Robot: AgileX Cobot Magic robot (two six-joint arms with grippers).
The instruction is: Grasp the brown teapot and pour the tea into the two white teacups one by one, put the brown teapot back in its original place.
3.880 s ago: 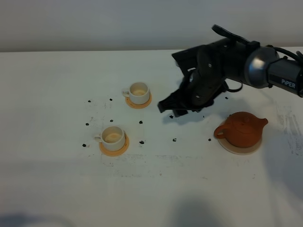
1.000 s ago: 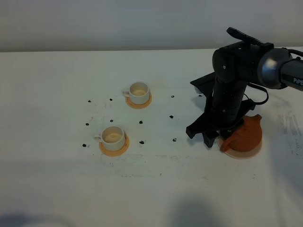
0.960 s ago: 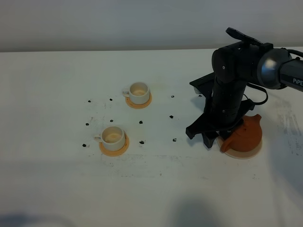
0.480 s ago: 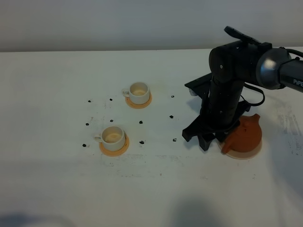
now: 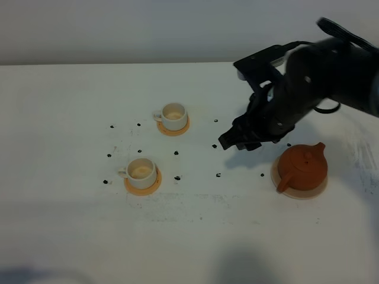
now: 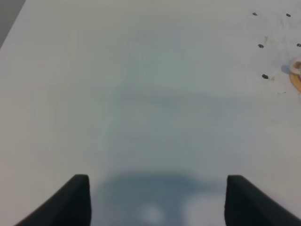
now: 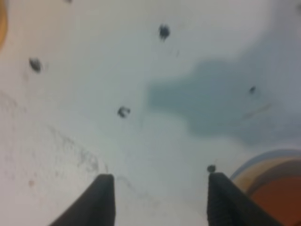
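Note:
The brown teapot (image 5: 302, 167) stands upright on its pale beige coaster (image 5: 298, 191) at the right; its edge also shows in the right wrist view (image 7: 277, 189). Two white teacups, the far one (image 5: 174, 116) and the near one (image 5: 141, 171), sit on small orange-tan coasters at the left. No tea is visible. My right gripper (image 5: 240, 142) is open and empty, raised above the table to the upper left of the teapot; its fingers (image 7: 106, 197) are spread. My left gripper (image 6: 157, 200) is open over bare table and is out of the exterior view.
The white table (image 5: 71, 106) carries several small dark specks (image 5: 218, 175) around the cups and between them and the teapot. An orange-tan coaster's edge (image 6: 296, 74) shows in the left wrist view.
My right gripper was down at the teapot's handle; it has let go, lifted and drawn back up and to the left. The teapot stays on its coaster. The cups have not moved.

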